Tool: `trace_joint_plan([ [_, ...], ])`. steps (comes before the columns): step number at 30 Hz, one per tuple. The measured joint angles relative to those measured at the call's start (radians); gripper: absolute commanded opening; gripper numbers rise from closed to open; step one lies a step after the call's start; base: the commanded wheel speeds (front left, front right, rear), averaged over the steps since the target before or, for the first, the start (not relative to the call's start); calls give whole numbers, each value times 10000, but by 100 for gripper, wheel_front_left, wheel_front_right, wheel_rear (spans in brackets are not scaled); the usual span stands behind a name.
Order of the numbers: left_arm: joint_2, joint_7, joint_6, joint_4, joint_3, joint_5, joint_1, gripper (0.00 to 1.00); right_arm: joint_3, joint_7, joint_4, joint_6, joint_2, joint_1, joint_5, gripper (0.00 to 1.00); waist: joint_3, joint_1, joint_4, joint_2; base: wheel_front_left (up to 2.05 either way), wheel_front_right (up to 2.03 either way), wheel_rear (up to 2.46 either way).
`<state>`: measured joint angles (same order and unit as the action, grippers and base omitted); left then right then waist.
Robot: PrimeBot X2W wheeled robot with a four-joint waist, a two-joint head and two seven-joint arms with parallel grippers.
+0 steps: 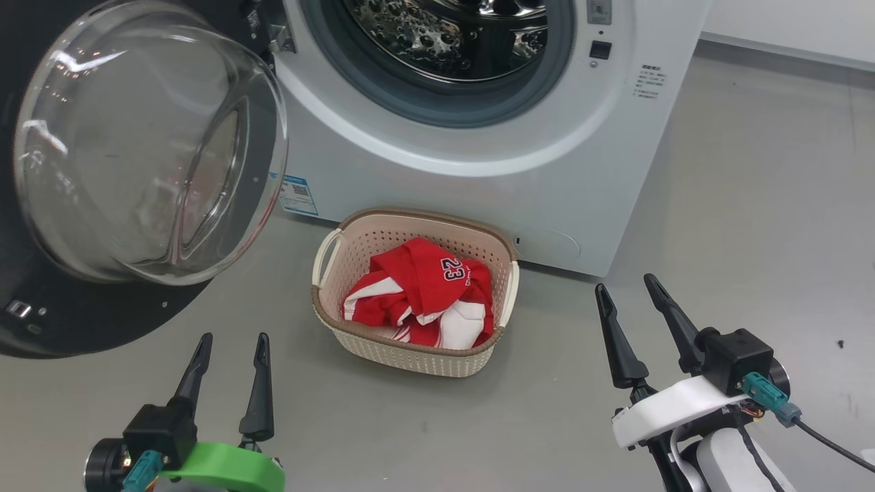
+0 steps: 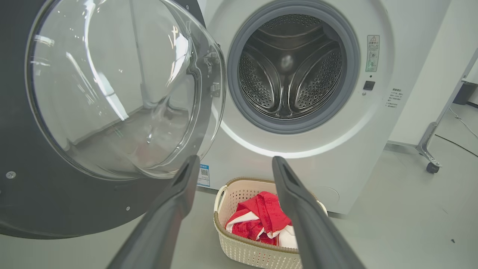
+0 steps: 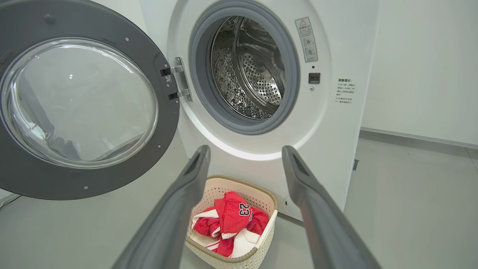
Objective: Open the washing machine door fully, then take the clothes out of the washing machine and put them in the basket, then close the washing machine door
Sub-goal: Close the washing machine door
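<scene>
Much of the washing machine door (image 1: 150,143) is cut off leftward.

- Grey floor (image 1: 752,205) across the lower right of the head view.
- White wall (image 3: 422,63), upper right.
- Metal leg (image 2: 429,135) on a caster wheel (image 2: 433,167), right edge.

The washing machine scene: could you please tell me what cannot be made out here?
- Head view: the top edge cuts off the washing machine above mid-drum; the left edge cuts the washing machine door.
- Left wrist view: a finger of the left end effector covers part of the basket and clothes.
- Right wrist view: the warning sticker print is too small to read.
</scene>
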<state>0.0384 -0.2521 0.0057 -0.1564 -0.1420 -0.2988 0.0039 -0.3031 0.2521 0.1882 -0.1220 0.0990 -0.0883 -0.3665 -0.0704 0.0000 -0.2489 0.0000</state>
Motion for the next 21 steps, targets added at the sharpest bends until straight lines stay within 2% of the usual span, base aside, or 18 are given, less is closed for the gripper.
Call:
trace_joint_plan([
  [12,0,0,73,46,25,-190,5,100,-217,0,2,0,48,72,0,100,112,0,-1402,0,0,0,0],
  [21,2,0,69,107,128,-132,19,100,-347,0,13,0,19,127,-25,100,293,0,-2050,0,0,0,0],
])
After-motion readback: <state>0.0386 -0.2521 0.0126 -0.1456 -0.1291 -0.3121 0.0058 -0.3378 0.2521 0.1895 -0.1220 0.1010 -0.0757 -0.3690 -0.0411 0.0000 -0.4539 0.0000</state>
